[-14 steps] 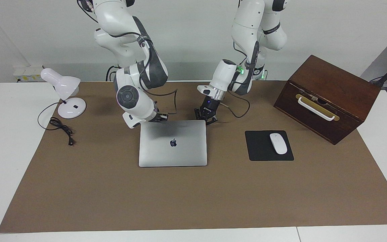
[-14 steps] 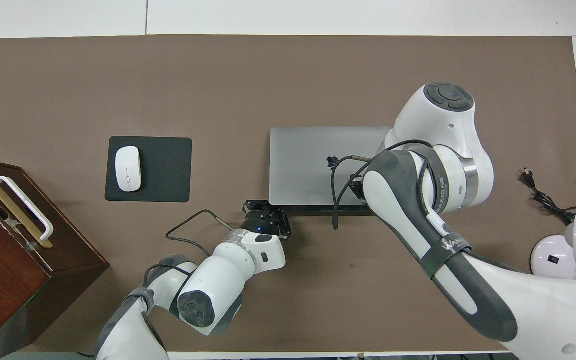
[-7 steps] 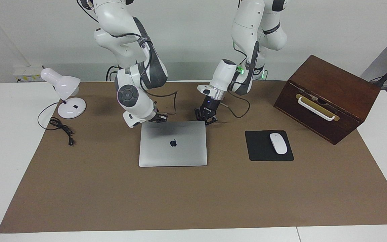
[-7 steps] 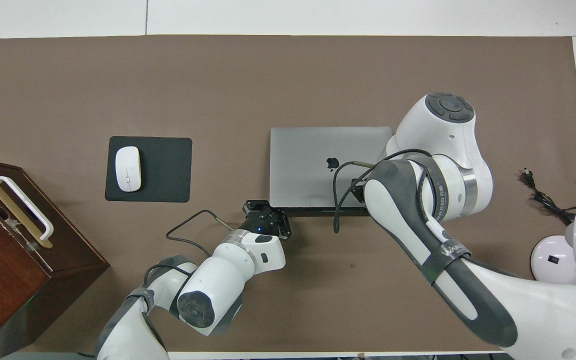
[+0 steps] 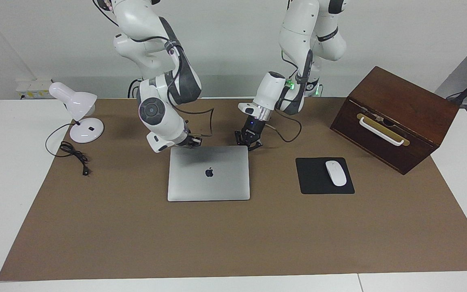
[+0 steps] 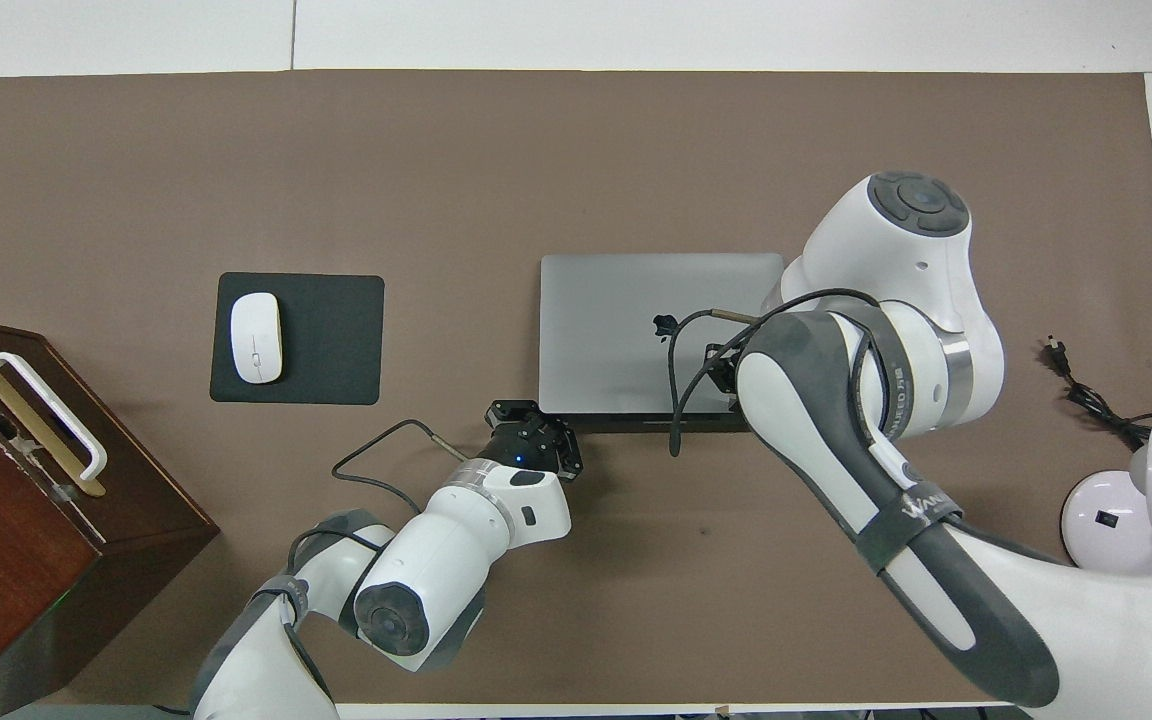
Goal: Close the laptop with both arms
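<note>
Presently the laptop [image 5: 208, 173] lies flat on the brown mat [image 5: 233, 239] with its lid slightly open, apple logo uppermost, roughly midway along the table. Both grippers stand at the laptop's edge nearest the robots, one at each corner.

Left gripper [image 5: 250, 142]: fingertips together, holding nothing. It sits low just beside the corner of the laptop toward the left arm's end of the table; whether it touches the edge cannot be told. In the overhead view the same gripper [image 6: 534, 428] shows hard against that corner.

Right gripper [image 5: 193, 141]: fingertips together, holding nothing. It hangs over the laptop's edge toward the right arm's end of the table, with the arm's bulky wrist above it. In the overhead view the wrist hides most of it.

Other items noted: a white mouse [image 5: 335, 172] on a black mouse pad [image 5: 312, 182], a wooden box [image 5: 395, 117] and a white desk lamp [image 5: 78, 113].
</note>
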